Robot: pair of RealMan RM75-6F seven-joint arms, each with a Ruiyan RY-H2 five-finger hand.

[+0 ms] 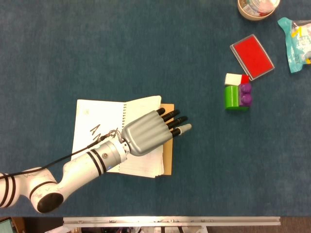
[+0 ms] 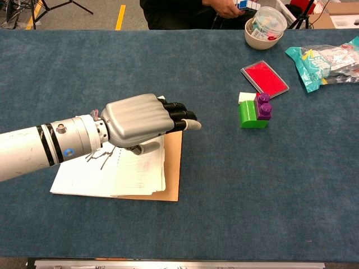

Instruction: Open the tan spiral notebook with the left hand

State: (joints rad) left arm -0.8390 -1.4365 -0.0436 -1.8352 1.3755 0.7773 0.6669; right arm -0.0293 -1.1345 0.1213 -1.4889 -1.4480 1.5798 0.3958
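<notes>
The tan spiral notebook (image 1: 97,127) lies open near the table's front left, with white pages and a scribble on the left page. Its tan cover (image 1: 167,155) sticks out under the right-hand stack of pages and also shows in the chest view (image 2: 173,168). My left hand (image 1: 148,133) is palm down over the right-hand pages, fingers stretched out side by side and pointing right past the page edge. In the chest view the left hand (image 2: 140,120) sits just above the pages with the thumb tucked beneath; it holds nothing that I can see. The right hand is out of both views.
A green and purple block (image 1: 237,95) with a small white and red piece (image 1: 233,78) stands at the right. Behind it lie a red pad (image 1: 251,56), a bowl (image 1: 257,7) and a teal packet (image 1: 296,36). The blue cloth (image 1: 146,48) covers the table.
</notes>
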